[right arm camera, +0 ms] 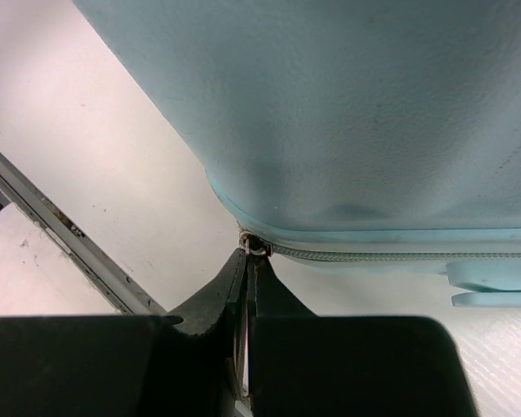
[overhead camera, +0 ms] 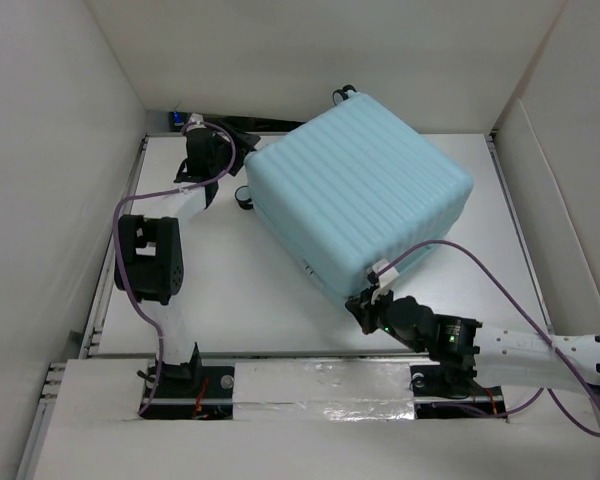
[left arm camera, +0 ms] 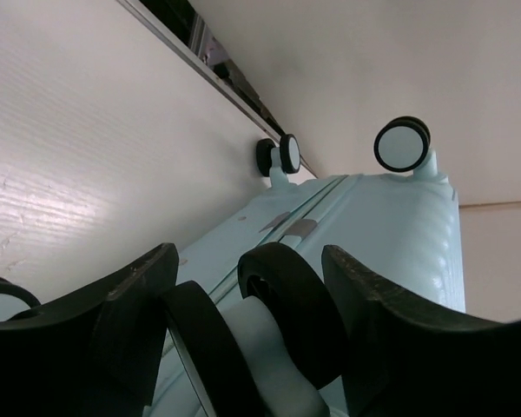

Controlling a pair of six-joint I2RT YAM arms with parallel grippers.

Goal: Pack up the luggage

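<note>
Pinching the luggage [right arm camera: 347, 113] zipper pull [right arm camera: 259, 248], the right hand [right arm camera: 247, 261] shows clearly only wrist-side.

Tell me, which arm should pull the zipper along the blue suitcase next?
Right, probably. The right claw is pinched shut on the zipper pull at the near corner of the luggage. The left claw is closed on a wheel at the far end.

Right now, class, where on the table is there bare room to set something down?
Bare table between left arm and luggage; a strip right of it. Crowded: left gripper at caster, right gripper on zipper pull.
</note>
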